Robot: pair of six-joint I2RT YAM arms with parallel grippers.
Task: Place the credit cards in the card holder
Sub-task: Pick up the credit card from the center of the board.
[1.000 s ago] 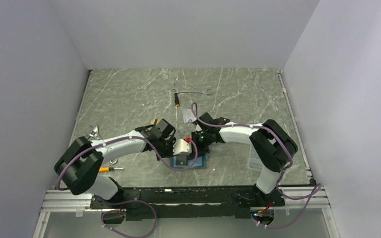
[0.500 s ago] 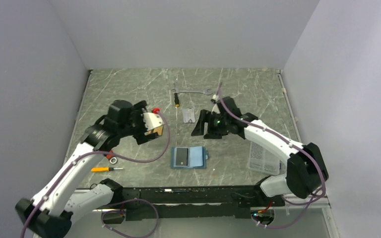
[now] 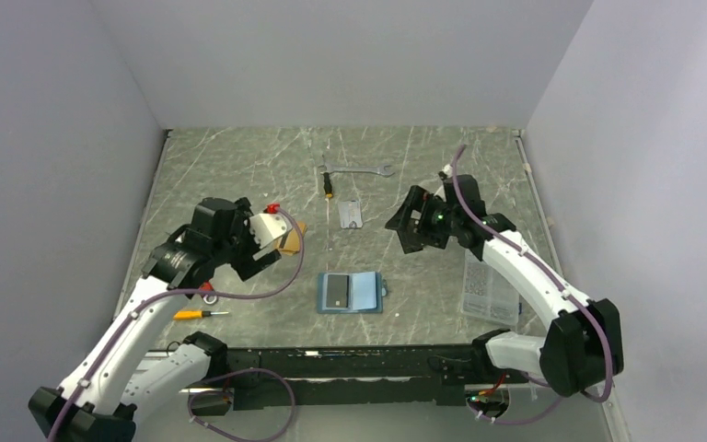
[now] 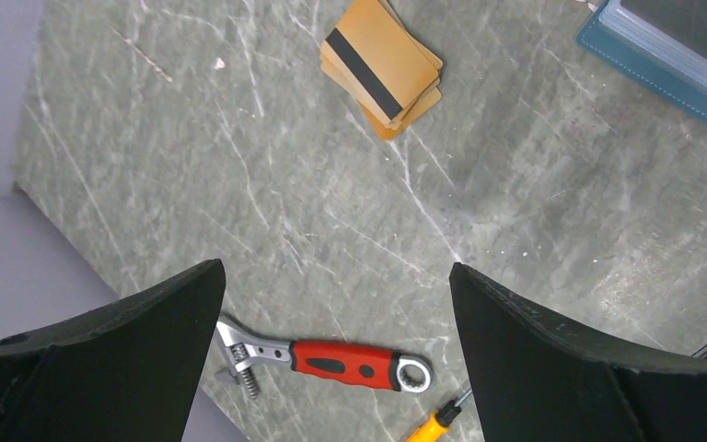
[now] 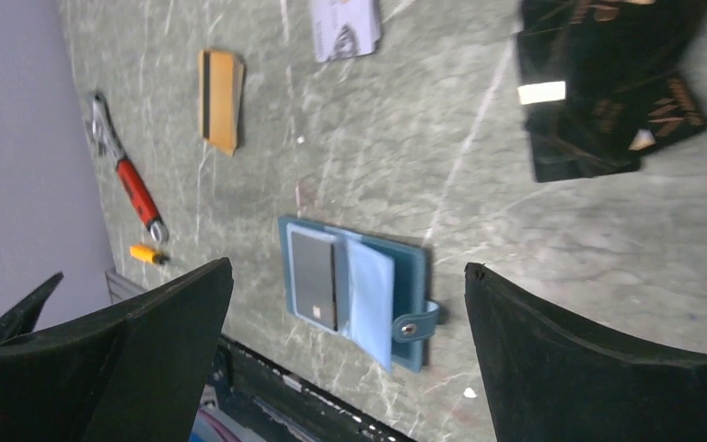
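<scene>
The card holder (image 3: 350, 293) lies open and flat near the front edge of the table (image 3: 239, 175), a grey card (image 5: 313, 276) in its left pocket. A stack of orange cards (image 4: 382, 66) sits to its left; dark cards (image 5: 608, 101) lie farther back on its right. The left gripper (image 4: 331, 276) and right gripper (image 5: 348, 269) hover above, jaws spread wide, both holding nothing.

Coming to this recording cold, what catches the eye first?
The teal card holder lies open at the near middle of the table, one card already in a pocket. A stack of orange-gold credit cards sits by the open left gripper, and dark credit cards lie scattered near the open right gripper.
</scene>
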